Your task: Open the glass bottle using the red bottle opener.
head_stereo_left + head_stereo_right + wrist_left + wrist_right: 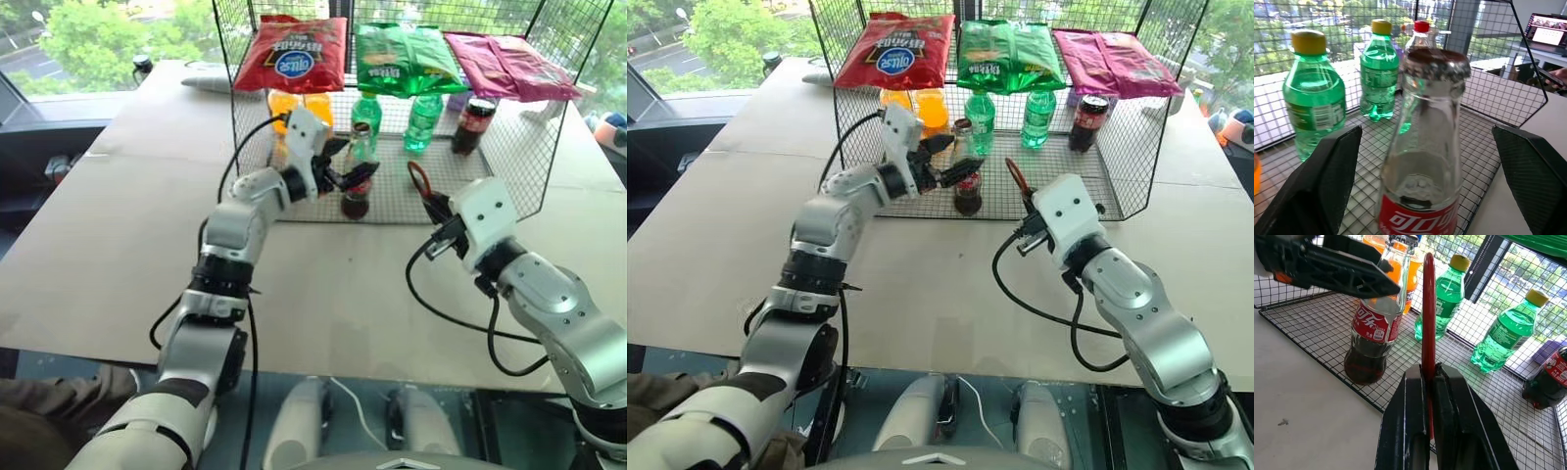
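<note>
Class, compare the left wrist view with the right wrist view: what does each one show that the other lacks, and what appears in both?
Left wrist view alone: the glass bottle's crown cap close up, between two open black fingers, and a laptop screen in the background.

Right wrist view alone: the red bottle opener clamped upright in the right gripper, the bottle's dark liquid, and orange bottles.

Both: the glass bottle, green bottles, and the wire rack floor.

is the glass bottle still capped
Capped. The crimped crown cap sits on the neck of the glass bottle, which stands upright; the opener is clear of it.
</note>
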